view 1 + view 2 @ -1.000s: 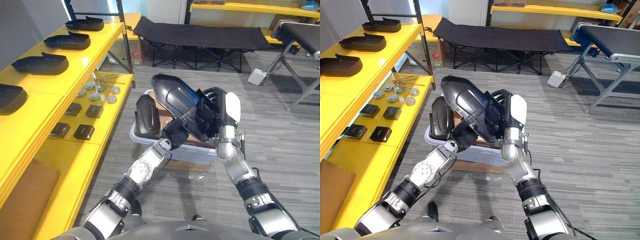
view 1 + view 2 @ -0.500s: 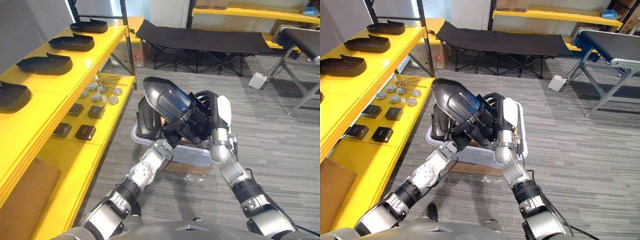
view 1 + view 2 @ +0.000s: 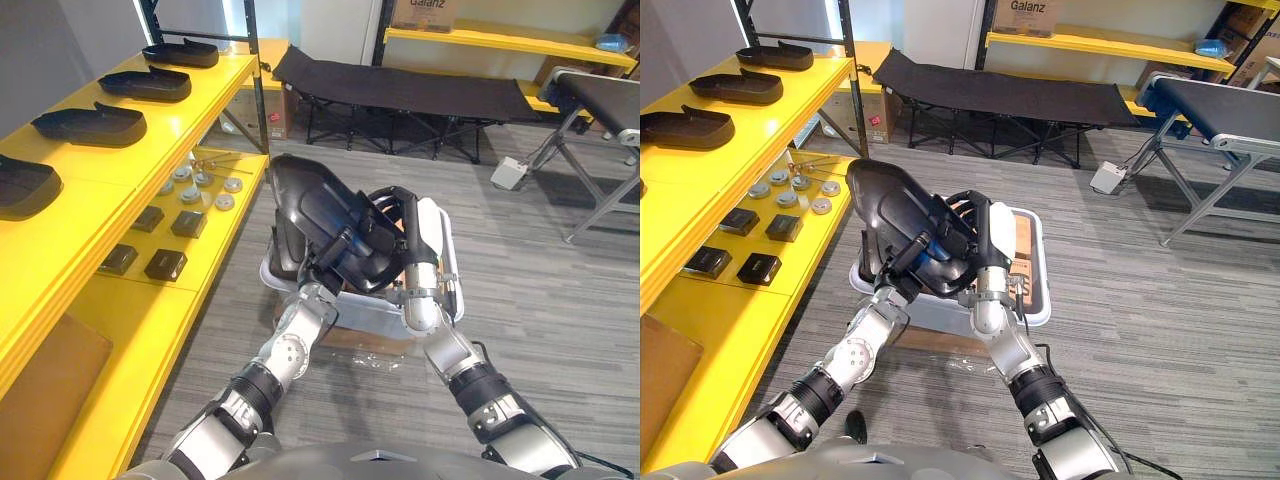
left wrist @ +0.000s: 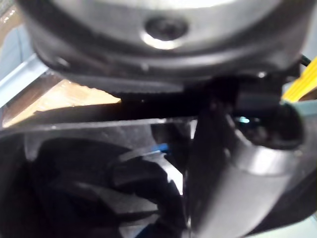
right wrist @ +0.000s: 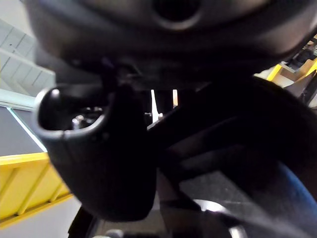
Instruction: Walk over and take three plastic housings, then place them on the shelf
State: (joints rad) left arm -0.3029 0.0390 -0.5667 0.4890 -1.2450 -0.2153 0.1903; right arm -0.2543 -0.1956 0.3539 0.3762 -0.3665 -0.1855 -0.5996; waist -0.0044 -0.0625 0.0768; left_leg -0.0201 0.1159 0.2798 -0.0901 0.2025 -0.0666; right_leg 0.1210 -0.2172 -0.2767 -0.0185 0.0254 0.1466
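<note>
I hold a large black plastic housing [image 3: 305,200] tilted up over a white bin [image 3: 447,262]. My left hand [image 3: 345,258] is under its lower end, fingers curled on its edge. My right hand [image 3: 398,232], with a white cover on its back, grips the same end from the right side. A second black housing [image 3: 284,248] stands on end in the bin's left part. The yellow shelf [image 3: 160,125] on the left carries several black housings, such as one [image 3: 88,123] near the middle. In the wrist views the left thumb [image 4: 233,163] and right thumb [image 5: 99,148] press against dark plastic.
The lower yellow shelf holds small black boxes [image 3: 166,264] and round metal parts [image 3: 205,183]. A black folding cot [image 3: 400,85] stands behind the bin. A conveyor frame [image 3: 600,95] and a white box [image 3: 508,172] are at the right. Grey floor lies open on the right.
My left hand's fingers have curled from straight onto the housing's edge. The housing has tipped so its dark side faces me. The camera has shifted.
</note>
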